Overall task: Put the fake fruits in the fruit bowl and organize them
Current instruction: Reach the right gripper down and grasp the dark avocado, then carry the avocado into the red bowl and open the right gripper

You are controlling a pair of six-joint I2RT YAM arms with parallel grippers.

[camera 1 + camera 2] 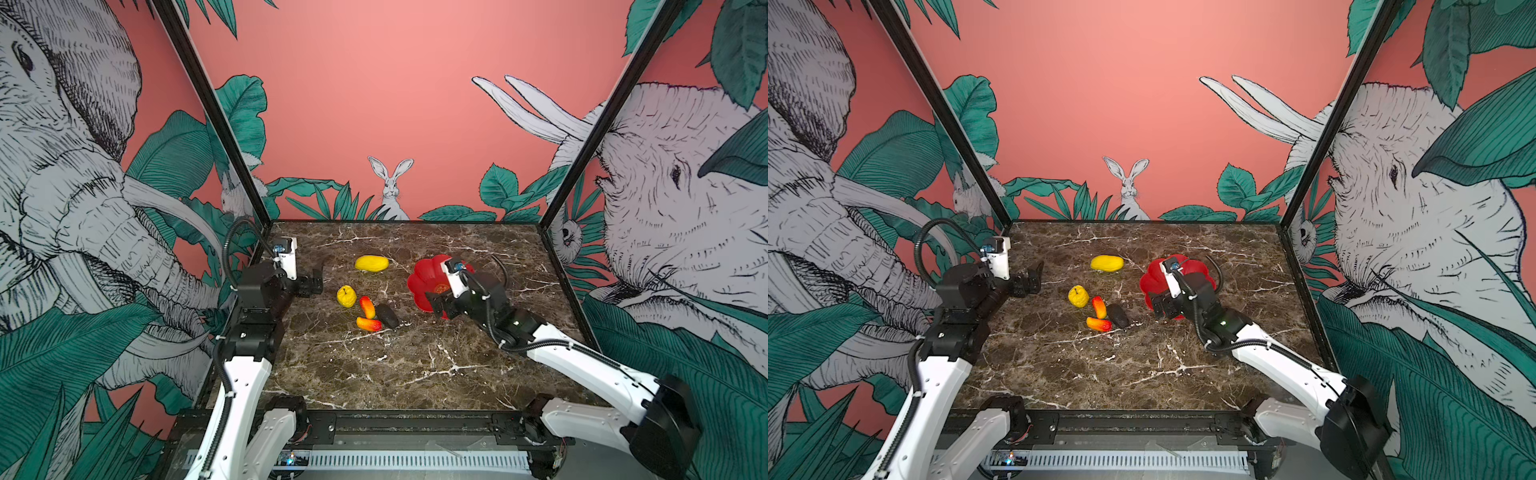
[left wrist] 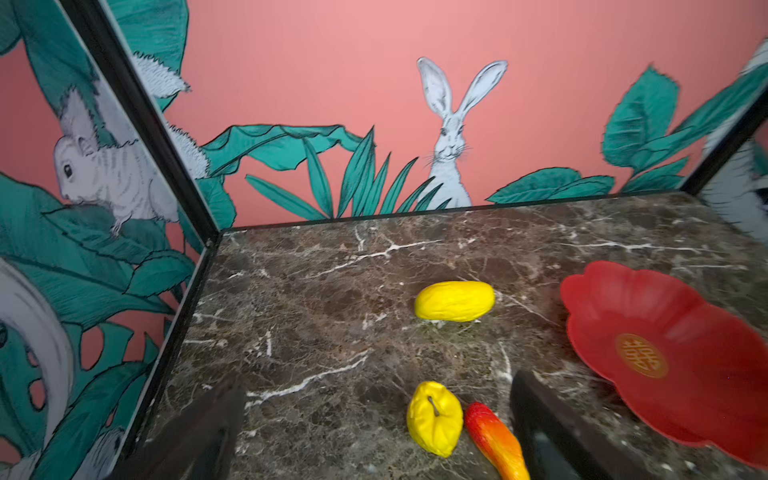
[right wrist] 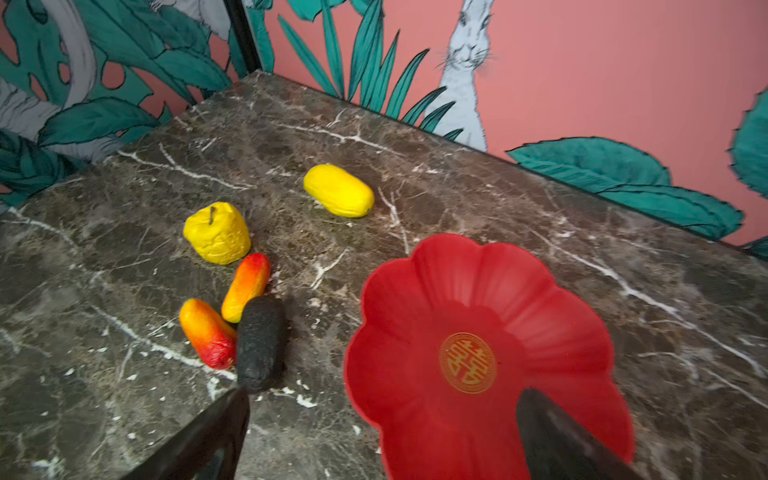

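Fruit bowl [image 3: 478, 291]: glossy red, flower-shaped, gold centre mark, right of centre on marble table [image 1: 415, 365]. Five fake fruits [image 1: 368, 306] lie left of it, three bunched together. Left gripper [image 2: 378, 384] and right gripper [image 3: 384, 395] spread wide, grasping nothing.

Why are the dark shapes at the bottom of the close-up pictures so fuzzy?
Left wrist view: those are the fingers, likely too near the lens to focus; right wrist view: same for its fingers, while the fruit bowl looks sharp, softly glossy; both top views: even light, faint shadows.
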